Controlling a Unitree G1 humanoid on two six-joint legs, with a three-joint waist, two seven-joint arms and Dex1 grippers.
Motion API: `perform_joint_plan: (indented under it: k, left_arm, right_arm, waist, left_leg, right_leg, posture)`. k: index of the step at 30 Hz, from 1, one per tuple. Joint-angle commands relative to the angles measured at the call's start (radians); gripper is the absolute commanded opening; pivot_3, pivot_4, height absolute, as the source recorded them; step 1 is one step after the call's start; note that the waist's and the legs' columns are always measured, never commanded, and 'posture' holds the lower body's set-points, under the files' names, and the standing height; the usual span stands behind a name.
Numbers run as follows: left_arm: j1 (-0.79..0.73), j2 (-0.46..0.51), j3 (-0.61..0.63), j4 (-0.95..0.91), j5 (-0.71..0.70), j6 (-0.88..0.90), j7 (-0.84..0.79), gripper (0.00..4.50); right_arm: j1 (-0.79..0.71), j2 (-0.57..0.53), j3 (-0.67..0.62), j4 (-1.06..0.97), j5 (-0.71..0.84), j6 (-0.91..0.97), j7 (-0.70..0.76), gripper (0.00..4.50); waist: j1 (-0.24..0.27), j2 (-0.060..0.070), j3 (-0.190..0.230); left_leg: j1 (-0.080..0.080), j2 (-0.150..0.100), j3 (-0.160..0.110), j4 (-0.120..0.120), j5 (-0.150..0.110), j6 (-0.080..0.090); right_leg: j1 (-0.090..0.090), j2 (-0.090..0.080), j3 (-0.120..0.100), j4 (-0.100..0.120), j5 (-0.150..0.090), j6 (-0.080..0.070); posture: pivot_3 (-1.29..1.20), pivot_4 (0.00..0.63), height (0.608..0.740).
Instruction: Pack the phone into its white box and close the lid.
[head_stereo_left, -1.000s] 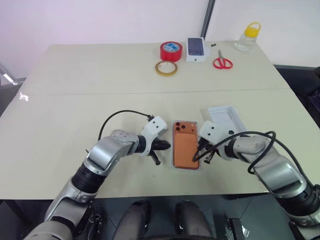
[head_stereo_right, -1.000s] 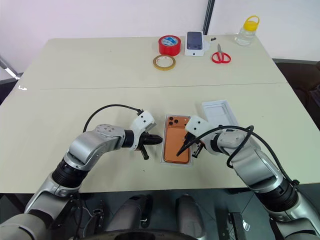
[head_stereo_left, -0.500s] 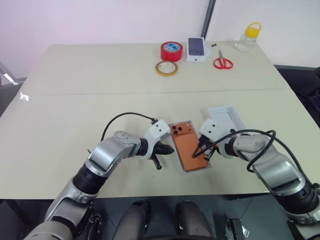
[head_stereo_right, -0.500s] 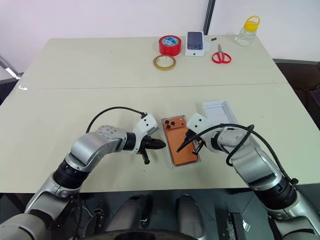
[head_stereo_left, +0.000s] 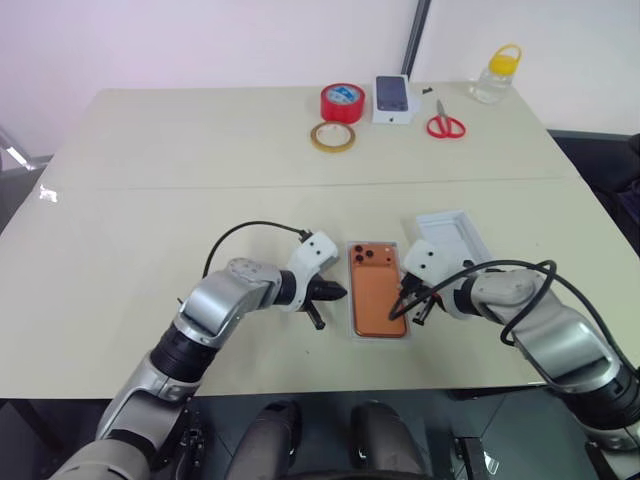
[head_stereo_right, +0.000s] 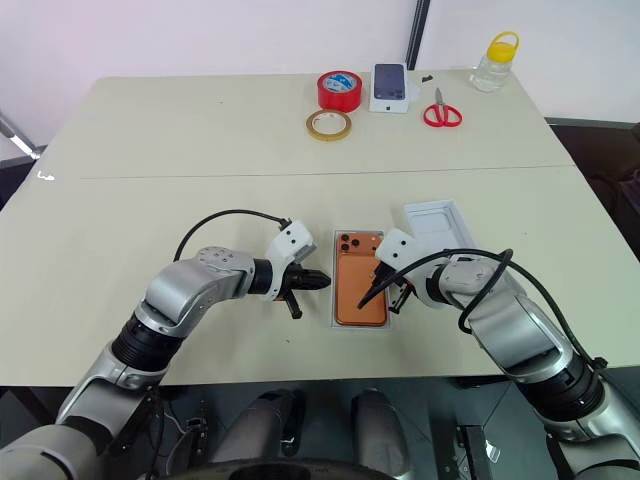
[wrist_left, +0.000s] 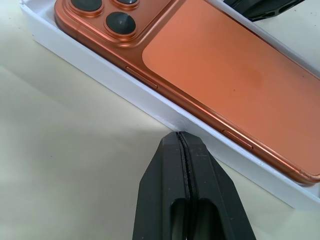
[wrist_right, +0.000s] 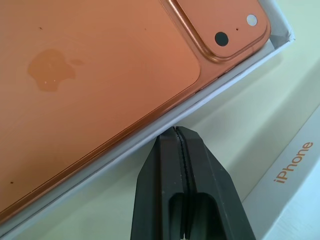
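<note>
Since the phone (head_stereo_left: 377, 289) already lies camera-side up inside the white box (head_stereo_left: 350, 300), low and centre in the head views, the step in hand is judged to be squaring the tray between the two arms before the lid (head_stereo_left: 452, 236) is fetched. The left gripper (head_stereo_left: 335, 293) is clenched on nothing, its tips set against the tray's left wall; the right gripper (head_stereo_left: 403, 308) is likewise clenched and empty, its tips at the right wall. Even, opposed pressure low on the cardboard is advised, so that the tray is neither spun nor tipped and the phone is not nudged out. The lid rests just beside the tray, towards the centre right, inner face up; it would have to be turned over and lowered level so that all four walls seat together. On its side, in the right wrist view, "iPhone" (wrist_right: 293, 161) can be read in orange, and an apple mark (wrist_right: 51, 69) is seen on the phone's back. Along the far edge, at the upper centre, are a tan tape ring (head_stereo_left: 331, 136), a red tape roll (head_stereo_left: 341, 101), a small white box picturing a dark phone (head_stereo_left: 393, 98), red scissors (head_stereo_left: 445, 123) and a yellow-capped jar (head_stereo_left: 497, 73); no writing can be read there.
</note>
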Motion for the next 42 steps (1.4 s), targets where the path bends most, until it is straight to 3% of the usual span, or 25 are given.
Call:
perform_joint_plan:
  k: [1, 10, 13, 18, 23, 30, 33, 38, 42]
  left_arm:
    - [-0.006, 0.006, 0.0, -0.051, -0.017, -0.019, -0.019, 0.03]
    - [0.018, 0.068, 0.026, -0.075, -0.035, -0.02, -0.047, 0.03]
    - [0.045, 0.118, 0.062, -0.057, -0.032, -0.083, -0.073, 0.0]
    - [0.069, 0.153, 0.173, -0.015, -0.063, -0.233, -0.136, 0.0]
    - [0.109, 0.228, 0.174, -0.064, -0.058, -0.396, -0.266, 0.0]
    - [0.163, 0.279, 0.155, -0.093, -0.046, -0.489, -0.351, 0.0]
    - [0.176, 0.275, 0.15, -0.1, -0.038, -0.494, -0.34, 0.0]
    - [0.197, 0.267, 0.159, -0.127, -0.045, -0.487, -0.317, 0.0]
    - [0.211, 0.267, 0.178, -0.118, -0.041, -0.49, -0.293, 0.0]
  right_arm:
    - [-0.014, -0.038, -0.036, -0.02, 0.017, -0.035, 0.017, 0.0]
    - [-0.036, -0.156, -0.195, 0.01, 0.118, -0.037, 0.118, 0.0]
    - [-0.081, -0.125, -0.28, 0.055, 0.196, 0.096, 0.124, 0.91]
    - [-0.149, -0.043, -0.338, 0.129, 0.228, 0.291, 0.032, 3.34]
    - [-0.229, 0.058, -0.37, 0.209, 0.238, 0.457, -0.052, 3.34]
    - [-0.252, 0.094, -0.312, 0.303, 0.228, 0.474, -0.18, 3.34]
    - [-0.249, 0.102, -0.277, 0.297, 0.233, 0.474, -0.214, 2.51]
    - [-0.257, 0.122, -0.269, 0.296, 0.27, 0.474, -0.253, 0.02]
    - [-0.291, 0.156, -0.341, 0.308, 0.313, 0.474, -0.276, 0.02]
  waist:
    - [0.001, 0.0, 0.0]
    - [0.0, 0.0, 0.0]
    - [-0.004, 0.0, 0.0]
    - [0.002, 0.0, 0.0]
    - [0.001, 0.001, 0.0]
    - [-0.001, 0.002, 0.0]
    - [-0.001, 0.002, 0.0]
    - [-0.002, 0.002, 0.0]
    - [-0.005, 0.002, 0.0]
  left_leg:
    - [0.0, 0.0, 0.0, 0.0, 0.0, 0.0]
    - [0.0, 0.0, 0.0, 0.0, 0.0, 0.0]
    - [0.0, 0.0, 0.0, 0.0, 0.0, 0.0]
    - [0.0, 0.001, 0.0, 0.0, 0.0, 0.0]
    - [0.0, 0.0, 0.0, 0.0, 0.0, 0.001]
    - [0.0, 0.0, 0.001, 0.0, 0.0, 0.001]
    - [0.0, 0.0, 0.001, 0.0, 0.0, 0.001]
    - [0.0, 0.001, 0.001, 0.0, -0.001, 0.001]
    - [0.0, 0.001, 0.001, 0.0, 0.0, 0.001]
  right_leg:
    - [0.0, 0.0, 0.0, 0.0, 0.0, 0.0]
    - [0.0, 0.0, 0.0, 0.0, 0.0, 0.0]
    - [0.0, 0.0, 0.0, 0.0, 0.0, 0.0]
    - [0.0, 0.0, 0.0, 0.0, 0.0, 0.0]
    - [0.0, -0.001, 0.0, -0.001, 0.0, 0.0]
    - [0.0, -0.001, 0.0, -0.001, 0.0, -0.001]
    - [0.0, -0.001, 0.0, -0.001, 0.0, -0.001]
    - [0.0, 0.0, 0.0, -0.001, 0.0, -0.001]
    - [0.0, 0.0, 0.0, -0.001, 0.0, -0.001]
  posture:
    - [0.0, 0.15, 0.74]
    - [0.0, 0.15, 0.74]
    - [0.0, 0.15, 0.74]
    - [0.0, 0.15, 0.74]
    - [0.0, 0.15, 0.74]
    - [0.0, 0.15, 0.74]
    - [0.0, 0.15, 0.74]
    - [0.0, 0.15, 0.74]
    - [0.0, 0.15, 0.74]
